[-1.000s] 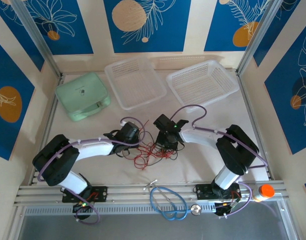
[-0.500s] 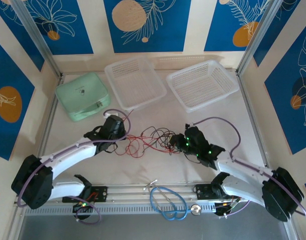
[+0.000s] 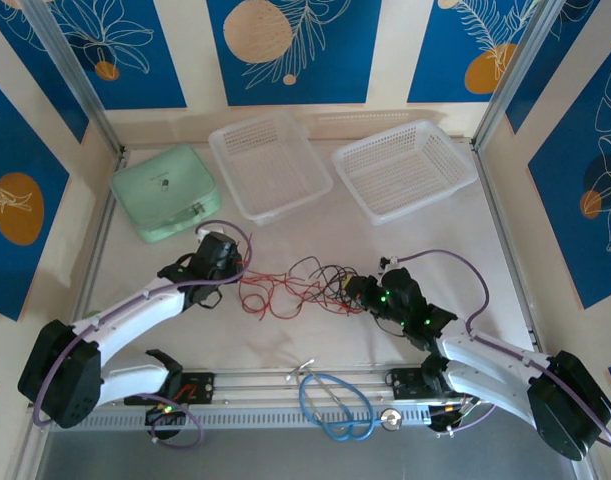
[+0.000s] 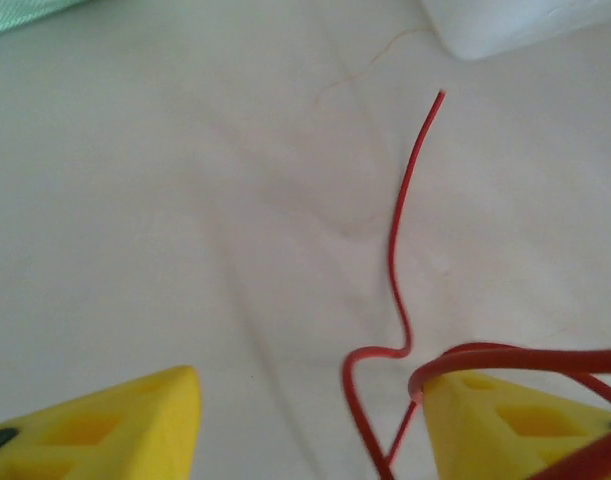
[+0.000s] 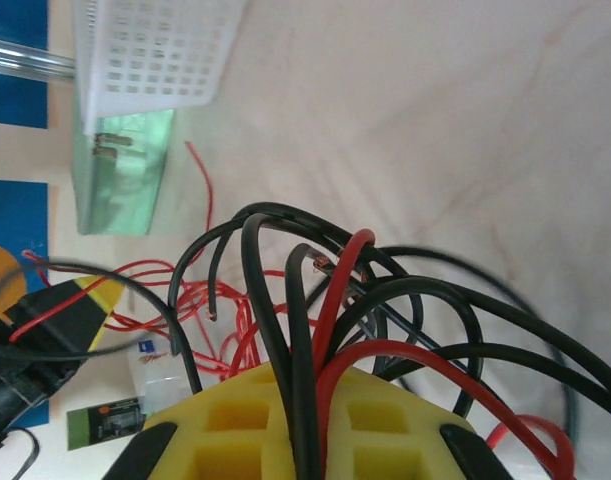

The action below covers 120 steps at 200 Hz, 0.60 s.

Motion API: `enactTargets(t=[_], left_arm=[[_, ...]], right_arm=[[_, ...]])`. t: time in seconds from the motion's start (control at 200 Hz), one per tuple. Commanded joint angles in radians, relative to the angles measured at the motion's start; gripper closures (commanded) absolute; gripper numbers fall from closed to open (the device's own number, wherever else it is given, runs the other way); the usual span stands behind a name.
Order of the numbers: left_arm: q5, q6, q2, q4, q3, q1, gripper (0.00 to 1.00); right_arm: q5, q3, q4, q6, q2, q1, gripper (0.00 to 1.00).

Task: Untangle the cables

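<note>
The cables (image 3: 285,290) lie stretched across the middle of the table, thin red wires to the left and black ones to the right. My left gripper (image 3: 233,272) is at their left end and stands open. A red cable (image 4: 397,240) runs over the table between its yellow fingers (image 4: 135,425), and another red strand hangs over the right fingertip. My right gripper (image 3: 358,291) is at the right end, shut on a bundle of black and red cables (image 5: 310,330) that arch up from between its yellow pads (image 5: 235,420).
A mint-green case (image 3: 165,190) sits at the back left, with two white mesh baskets (image 3: 270,165) (image 3: 405,170) behind the cables. A blue stethoscope lies on the front rail. An orange-capped bottle (image 3: 530,383) stands at the front right.
The arms pulled apart, spreading the tangle sideways. My left gripper has now opened and let go of the red wires. The right gripper stays shut and shifted slightly.
</note>
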State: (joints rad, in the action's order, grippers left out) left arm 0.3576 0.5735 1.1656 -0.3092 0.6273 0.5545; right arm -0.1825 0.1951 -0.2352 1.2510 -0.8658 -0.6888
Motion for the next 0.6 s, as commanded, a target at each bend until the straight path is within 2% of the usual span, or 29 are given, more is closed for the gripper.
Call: enactTargets(t=[0.0,0.2,0.295,0.395,0.47,0.595], left_arm=[[0.048,-0.017,-0.042,-0.065,-0.001,-0.01,0.3],[0.087,-0.045,-0.159,-0.21,0.089,-0.01,0.11],[0.081,-0.07,-0.212,-0.305,0.17,-0.01,0.09],[0.021,-0.115,-0.231,-0.388,0.261,-0.01,0.22],[-0.03,-0.134,-0.21,-0.448,0.327,-0.011,0.41],[-0.088,-0.137,-0.138,-0.538,0.405,-0.012,0.64]], right_arm=[[-0.007,-0.01,-0.046,0.003,-0.006,-0.005,1.0],[0.015,0.022,-0.065,-0.036,-0.015,-0.014,1.0],[0.015,0.026,-0.07,-0.038,-0.016,-0.013,1.0],[0.01,0.025,-0.091,-0.032,-0.022,-0.011,1.0],[0.014,0.034,-0.108,-0.026,-0.032,-0.006,1.0],[0.031,0.061,-0.155,-0.016,-0.062,-0.006,1.0]])
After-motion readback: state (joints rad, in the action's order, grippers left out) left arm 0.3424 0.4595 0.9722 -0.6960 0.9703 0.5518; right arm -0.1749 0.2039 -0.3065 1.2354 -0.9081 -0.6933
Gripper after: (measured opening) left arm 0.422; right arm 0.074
